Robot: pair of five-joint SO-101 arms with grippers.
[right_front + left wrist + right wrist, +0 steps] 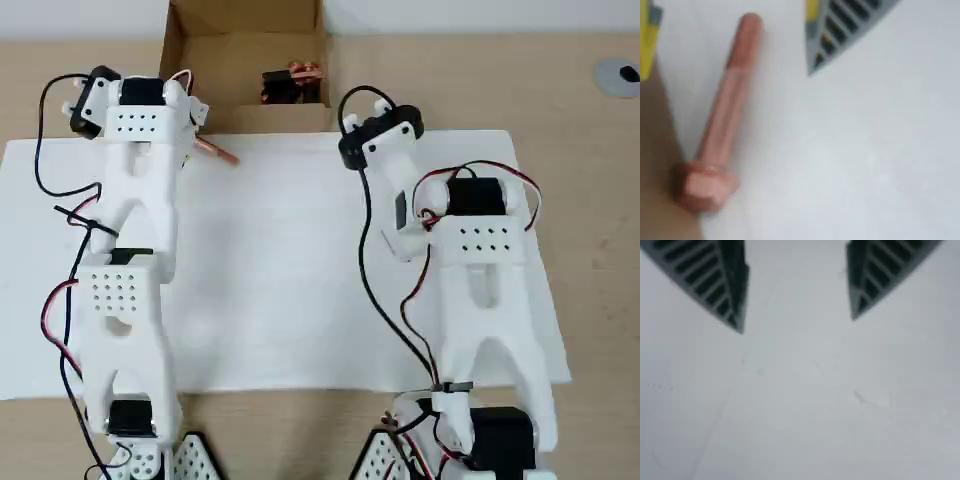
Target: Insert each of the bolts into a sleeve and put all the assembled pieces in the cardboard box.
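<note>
Copper bolt (722, 115) is lying unsleeved inside the left claw (730, 75), which is gaping wide; the right claw (795, 325) is hanging wide, empty. Assembled pieces (293, 85) are already sitting in the cardboard box (228, 60).

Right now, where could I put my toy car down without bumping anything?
The biggest bare patch is the middle of the white sheet, between the left arm and right arm. The cardboard box floor is bare left of the assembled pieces. It's crowded by the box front, where the bolt lies at the left gripper.
</note>
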